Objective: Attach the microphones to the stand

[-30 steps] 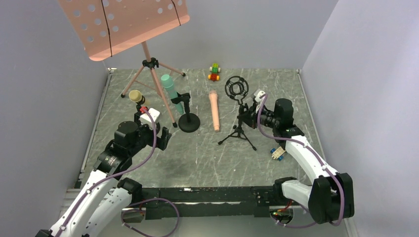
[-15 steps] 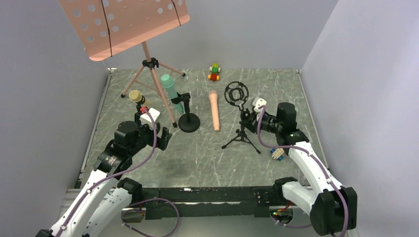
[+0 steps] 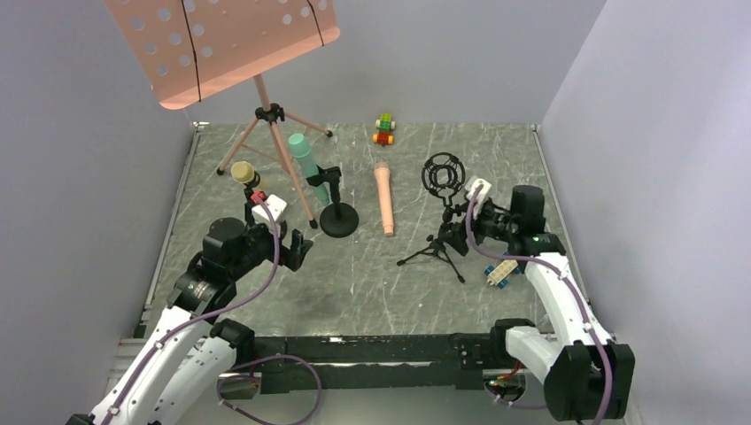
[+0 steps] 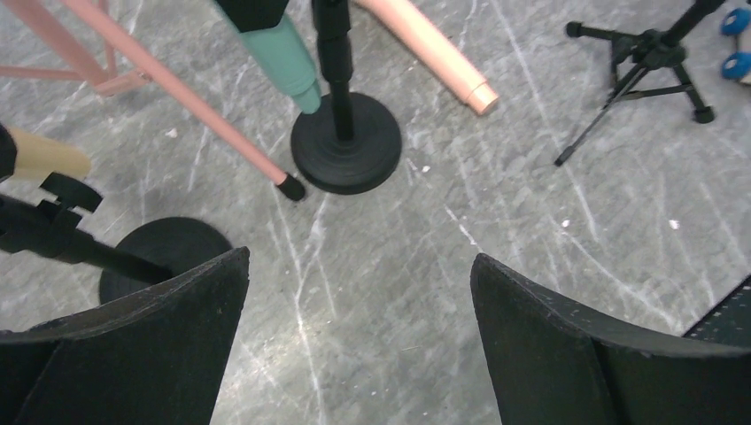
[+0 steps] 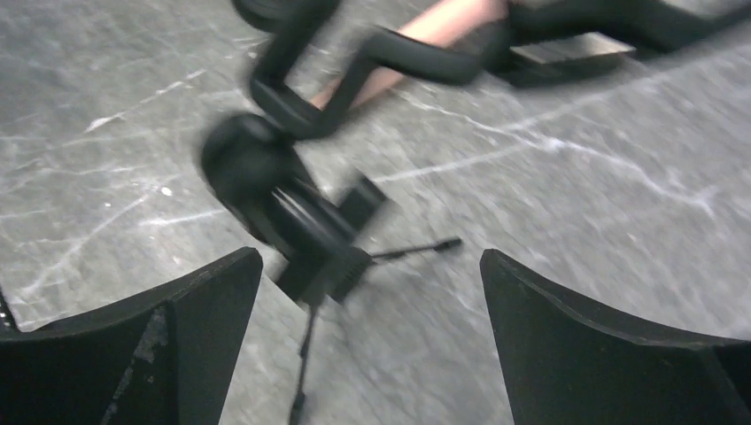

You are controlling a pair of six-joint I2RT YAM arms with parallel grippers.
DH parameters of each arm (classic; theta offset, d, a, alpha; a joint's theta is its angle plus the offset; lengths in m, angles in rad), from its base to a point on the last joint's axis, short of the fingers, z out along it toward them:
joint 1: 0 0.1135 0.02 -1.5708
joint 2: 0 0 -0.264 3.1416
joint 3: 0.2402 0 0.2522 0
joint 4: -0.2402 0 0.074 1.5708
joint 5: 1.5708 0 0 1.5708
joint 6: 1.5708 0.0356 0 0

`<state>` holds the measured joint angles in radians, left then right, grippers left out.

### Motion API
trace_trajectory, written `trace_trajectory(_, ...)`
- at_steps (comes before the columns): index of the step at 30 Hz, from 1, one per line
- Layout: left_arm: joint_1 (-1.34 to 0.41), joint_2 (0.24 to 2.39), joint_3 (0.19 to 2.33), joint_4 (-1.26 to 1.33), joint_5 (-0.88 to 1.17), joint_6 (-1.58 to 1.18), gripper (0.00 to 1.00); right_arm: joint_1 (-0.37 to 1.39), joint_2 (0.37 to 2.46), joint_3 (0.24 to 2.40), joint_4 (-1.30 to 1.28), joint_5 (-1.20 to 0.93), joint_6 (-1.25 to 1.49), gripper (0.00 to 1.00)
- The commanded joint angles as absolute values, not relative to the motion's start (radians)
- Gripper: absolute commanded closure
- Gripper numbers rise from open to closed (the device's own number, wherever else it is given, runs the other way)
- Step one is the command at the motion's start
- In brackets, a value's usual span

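Left wrist view, nearest first: the left gripper hangs over the grey marbled table with its jaws spread wide and nothing between them. Just beyond one finger sits a black round base, and the pale yellow microphone shows above it on a black clip arm, partly cut off by the frame edge. Farther on, a second round-base stand carries the teal-green microphone, which is tilted with its narrow tail pointing down close to the post. A foot of the pink music stand rests just beside that base. In the right wrist view the right gripper also stands wide apart, gripping nothing. The black tripod stand rises ahead of the gap close to one finger, and blur hides whether they touch. In the top external view that tripod stands upright right at the right gripper, with its shock-mount ring on top. A blue and cream toy-brick car lies near one leg. The salmon pink microphone lies flat on the table between the teal one's stand and the tripod, tail toward the arms, touching neither. Farthest back, near the rear wall, sits a green, yellow and red toy-brick car.
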<state>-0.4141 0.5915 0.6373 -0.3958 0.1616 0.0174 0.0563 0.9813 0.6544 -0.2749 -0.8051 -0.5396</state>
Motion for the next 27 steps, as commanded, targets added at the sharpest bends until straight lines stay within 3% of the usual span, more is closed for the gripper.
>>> trace_trajectory(1, -0.409, 0.577, 0.639, -0.309, 0.282, -0.045, 0.01, -0.1, 0.977, 0.775, -0.473, -0.921, -0.69, 0.0)
trace_trajectory(9, -0.433, 0.729, 0.761, -0.282, 0.414, -0.259, 0.01, -0.215, 0.926, 0.848, -0.724, -0.827, -0.861, 0.0)
trace_trajectory(15, -0.743, 0.932, 0.918, -0.336, 0.02, -0.302, 0.01, -0.221, 0.734, 0.667, -0.474, -0.652, -0.498, 0.0)
trace_trajectory(18, -0.817, 1.087, 1.033, -0.384, -0.164, -0.369, 0.01, -0.252, 0.681, 0.626, -0.394, -0.535, -0.419, 0.0)
trace_trajectory(23, -0.839, 1.329, 1.15, -0.356, -0.23, -0.476, 0.01, -0.287, 0.712, 0.65, -0.441, -0.607, -0.416, 0.0)
trace_trajectory(27, -0.843, 1.534, 1.277, -0.362, -0.251, -0.534, 0.12, -0.289, 0.7, 0.64, -0.427, -0.587, -0.408, 0.0)
